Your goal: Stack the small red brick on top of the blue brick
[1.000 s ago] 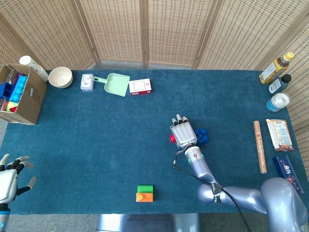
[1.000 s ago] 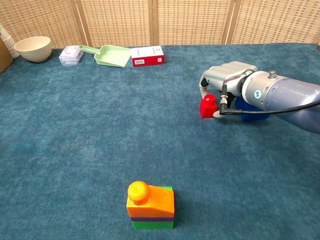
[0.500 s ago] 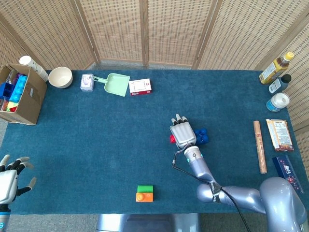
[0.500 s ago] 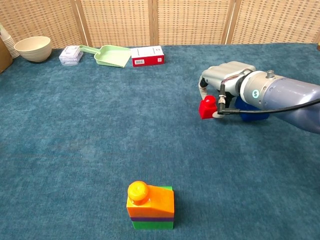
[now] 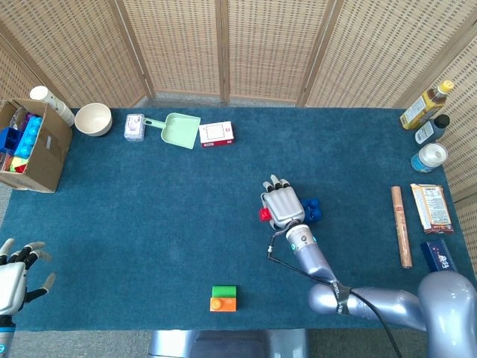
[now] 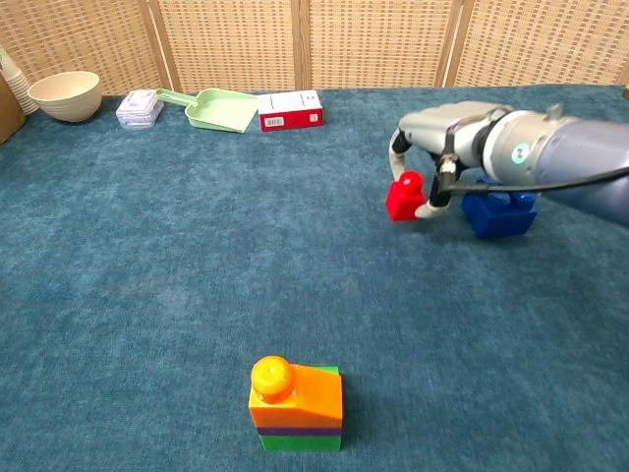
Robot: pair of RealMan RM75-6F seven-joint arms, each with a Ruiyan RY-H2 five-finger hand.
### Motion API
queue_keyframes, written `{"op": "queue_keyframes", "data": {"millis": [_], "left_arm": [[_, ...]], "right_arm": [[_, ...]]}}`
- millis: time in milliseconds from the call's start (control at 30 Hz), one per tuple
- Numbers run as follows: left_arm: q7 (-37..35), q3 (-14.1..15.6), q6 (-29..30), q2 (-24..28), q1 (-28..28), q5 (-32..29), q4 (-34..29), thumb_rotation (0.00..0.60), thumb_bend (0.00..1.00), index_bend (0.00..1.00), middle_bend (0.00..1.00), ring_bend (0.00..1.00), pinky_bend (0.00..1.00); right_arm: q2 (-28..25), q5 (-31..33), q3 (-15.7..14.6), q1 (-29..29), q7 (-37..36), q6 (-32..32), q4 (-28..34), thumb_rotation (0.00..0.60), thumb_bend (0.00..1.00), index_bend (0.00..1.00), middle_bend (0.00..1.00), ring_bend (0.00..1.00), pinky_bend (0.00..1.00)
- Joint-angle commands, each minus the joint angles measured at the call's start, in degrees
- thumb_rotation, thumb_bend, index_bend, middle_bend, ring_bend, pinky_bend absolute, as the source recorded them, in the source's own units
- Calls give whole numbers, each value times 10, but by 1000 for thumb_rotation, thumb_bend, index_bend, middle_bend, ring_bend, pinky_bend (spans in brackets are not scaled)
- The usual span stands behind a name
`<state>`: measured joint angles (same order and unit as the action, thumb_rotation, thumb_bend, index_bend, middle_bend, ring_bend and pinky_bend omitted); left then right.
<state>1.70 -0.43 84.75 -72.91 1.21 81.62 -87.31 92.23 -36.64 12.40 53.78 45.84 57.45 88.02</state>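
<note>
right hand (image 6: 444, 147) pinches small red brick (image 6: 403, 196), now lifted off the cloth | just left of blue brick (image 6: 501, 212) (uncovered) | next: carry right, over it | left hand (image 5: 13, 277) idle, fingers apart

Blue-carpeted table (image 5: 149, 201). Near its far edge: bowl (image 5: 93, 118), clear box (image 5: 134, 126), green dustpan (image 5: 179, 130), red-white box (image 5: 217, 133). Blue brick (image 6: 501, 213) right of centre; orange-green brick stack (image 6: 295, 404) near the front edge.
</note>
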Motion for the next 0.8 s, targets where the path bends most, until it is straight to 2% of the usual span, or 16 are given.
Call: {"op": "queue_keyframes", "data": {"millis": [33, 400, 800], "left_arm": [[0, 0, 1, 0, 0, 1, -1, 600, 375, 434, 274, 317, 66], [4, 2, 0, 1, 0, 3, -4, 600, 375, 435, 273, 318, 66], [18, 2, 1, 3, -1, 4, -15, 600, 376, 433, 273, 318, 66]], "right_arm": [[-32, -5, 5, -3, -11, 4, 35, 600, 257, 585, 183, 43, 174], [-120, -51, -15, -19, -47, -11, 95, 600, 255, 583, 187, 47, 174], [-165, -82, -43, -16, -85, -66, 80, 600, 252, 584, 187, 47, 174]]}}
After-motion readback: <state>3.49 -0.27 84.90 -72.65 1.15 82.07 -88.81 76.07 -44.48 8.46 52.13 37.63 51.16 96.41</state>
